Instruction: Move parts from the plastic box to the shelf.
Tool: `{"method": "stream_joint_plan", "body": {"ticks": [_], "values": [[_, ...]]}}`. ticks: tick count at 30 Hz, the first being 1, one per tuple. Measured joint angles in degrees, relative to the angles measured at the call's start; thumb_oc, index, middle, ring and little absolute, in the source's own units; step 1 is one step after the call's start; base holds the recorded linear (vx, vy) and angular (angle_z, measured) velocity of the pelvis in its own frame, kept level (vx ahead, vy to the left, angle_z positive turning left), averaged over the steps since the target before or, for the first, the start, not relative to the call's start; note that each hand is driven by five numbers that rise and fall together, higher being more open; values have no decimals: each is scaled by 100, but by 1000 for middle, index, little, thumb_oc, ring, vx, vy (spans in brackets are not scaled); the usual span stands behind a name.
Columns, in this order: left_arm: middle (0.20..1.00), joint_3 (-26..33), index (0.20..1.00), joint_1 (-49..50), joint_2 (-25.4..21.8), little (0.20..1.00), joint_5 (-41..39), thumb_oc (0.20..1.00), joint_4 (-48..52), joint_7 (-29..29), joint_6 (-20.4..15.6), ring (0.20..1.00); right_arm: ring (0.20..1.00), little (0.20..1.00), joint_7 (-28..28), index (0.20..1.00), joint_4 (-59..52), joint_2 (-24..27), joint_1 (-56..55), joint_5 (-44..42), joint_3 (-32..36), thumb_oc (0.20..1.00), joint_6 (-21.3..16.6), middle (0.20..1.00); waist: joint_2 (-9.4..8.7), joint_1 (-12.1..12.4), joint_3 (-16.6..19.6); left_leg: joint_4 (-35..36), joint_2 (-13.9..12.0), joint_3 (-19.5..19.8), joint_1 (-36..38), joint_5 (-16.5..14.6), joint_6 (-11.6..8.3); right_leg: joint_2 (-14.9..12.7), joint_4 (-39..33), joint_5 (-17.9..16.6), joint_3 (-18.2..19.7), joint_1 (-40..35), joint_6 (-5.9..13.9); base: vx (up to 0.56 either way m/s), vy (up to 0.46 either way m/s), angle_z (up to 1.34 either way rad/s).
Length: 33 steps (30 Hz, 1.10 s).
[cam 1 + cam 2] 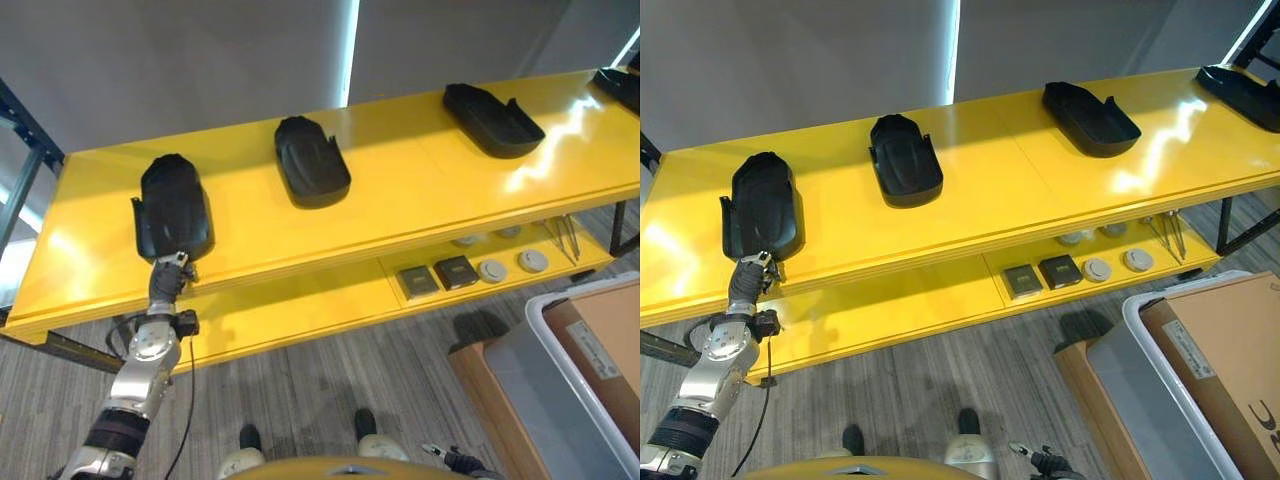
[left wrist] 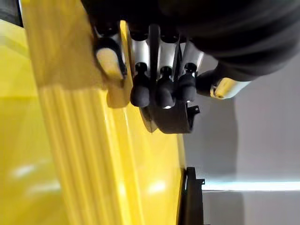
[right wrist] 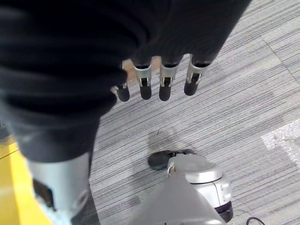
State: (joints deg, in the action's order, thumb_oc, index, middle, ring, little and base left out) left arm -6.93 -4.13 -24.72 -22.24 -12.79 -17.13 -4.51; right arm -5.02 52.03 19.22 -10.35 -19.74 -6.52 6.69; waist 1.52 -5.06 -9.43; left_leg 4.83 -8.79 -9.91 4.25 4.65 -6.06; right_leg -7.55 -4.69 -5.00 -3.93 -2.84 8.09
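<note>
Left hand (image 1: 168, 278) — glossy black part (image 1: 172, 207)

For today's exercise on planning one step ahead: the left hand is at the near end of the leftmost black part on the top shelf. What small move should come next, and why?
Probably open the left hand and draw it back from the leftmost black part. The part already lies flat on the yellow shelf in line with the other black parts, and the fingers are still curled in at its near end. The right hand hangs open over the floor.
</note>
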Motion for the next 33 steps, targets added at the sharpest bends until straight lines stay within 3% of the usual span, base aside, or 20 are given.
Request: {"method": "stream_joint_plan", "body": {"ticks": [16, 24, 33], "values": [[200, 3, 200, -210, 5, 200, 113, 200, -524, -306, -186, 200, 1000, 1000, 112, 1000, 15, 177, 5, 220, -17, 1000, 88, 1000, -59, -25, 42, 2, -11, -91, 62, 11, 11, 0, -2, -39, 60, -6, -6, 4, 1, -1], [200, 14, 200, -431, -127, 200, 118, 200, -477, -332, 21, 200, 1000, 1000, 115, 1000, 0, 168, 14, 228, -33, 1000, 92, 1000, -198, -117, 118, 2, -8, -99, 64, 6, 6, 1, -1, -42, 67, -6, -3, 0, 0, 0], [200, 7, 200, -456, -125, 200, 353, 200, -540, -256, 94, 200, 1000, 1000, 116, 1000, 8, 165, 12, 429, -177, 1000, 89, 1000, -206, -148, 134, 2, -10, -129, 68, 2, 3, 13, -1, -80, 134, 24, -46, 1, -3, -3]]}}
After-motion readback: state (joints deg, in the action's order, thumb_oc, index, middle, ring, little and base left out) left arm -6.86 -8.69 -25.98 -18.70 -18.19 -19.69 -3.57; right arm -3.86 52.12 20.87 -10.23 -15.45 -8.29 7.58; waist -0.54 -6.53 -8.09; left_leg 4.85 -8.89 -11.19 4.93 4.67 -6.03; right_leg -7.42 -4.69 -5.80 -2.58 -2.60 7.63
